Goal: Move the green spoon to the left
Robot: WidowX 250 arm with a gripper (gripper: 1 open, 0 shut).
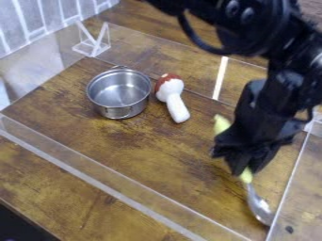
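Wooden surface point(75, 160), low clear wall around. Lower right: gripper point(247, 162), blurred, clamped on the green spoon point(251, 184) by its thick handle. Likely light, stiff; plastic handle grips better than the slick metal bowl.

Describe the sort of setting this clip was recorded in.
Probably a lab-style tabletop test setup: a wooden table fenced by clear plastic walls, holding a small metal pot, a green spoon and a white object with a red tip.
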